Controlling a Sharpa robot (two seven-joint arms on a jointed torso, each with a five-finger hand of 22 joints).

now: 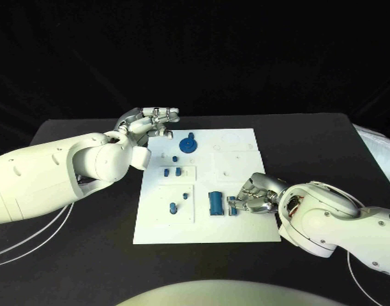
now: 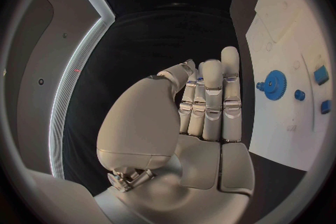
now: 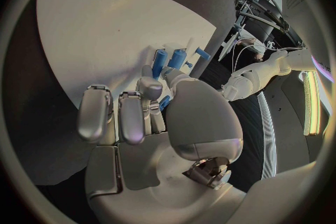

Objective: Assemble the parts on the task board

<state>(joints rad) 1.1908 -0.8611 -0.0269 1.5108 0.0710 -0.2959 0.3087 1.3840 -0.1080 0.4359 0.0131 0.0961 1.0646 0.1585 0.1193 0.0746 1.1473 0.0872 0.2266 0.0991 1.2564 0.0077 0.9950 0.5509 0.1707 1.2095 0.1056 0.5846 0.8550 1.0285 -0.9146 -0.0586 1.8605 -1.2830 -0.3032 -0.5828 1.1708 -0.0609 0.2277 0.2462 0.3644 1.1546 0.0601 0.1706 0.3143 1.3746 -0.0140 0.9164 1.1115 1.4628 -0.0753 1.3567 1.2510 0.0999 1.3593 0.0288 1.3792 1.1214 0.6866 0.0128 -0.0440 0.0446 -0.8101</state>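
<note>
A: How does the right robot hand (image 1: 255, 194) stand?

B: It rests at the task board (image 1: 240, 229)'s right edge, near four o'clock. Fingers curled down, the tips touching a small blue part (image 1: 232, 207). In the right wrist view the fingertips (image 3: 148, 88) meet blue pieces on the white plate. Whether it truly pinches one, I cannot tell.

A: And the left robot hand (image 1: 149, 121)?

B: Off the board's far left corner, around eleven o'clock, above the desk (image 1: 75, 131). In the left wrist view its fingers (image 2: 213, 101) lie straight and close together, the thumb folded across; nothing in it.

A: The other parts?

B: A blue gear (image 1: 187, 143) near twelve o'clock on the board. Small blue pegs (image 1: 170, 171) left of centre, another (image 1: 173, 206) toward seven o'clock. A long blue block (image 1: 215, 202) just beside the right robot hand's piece.
</note>
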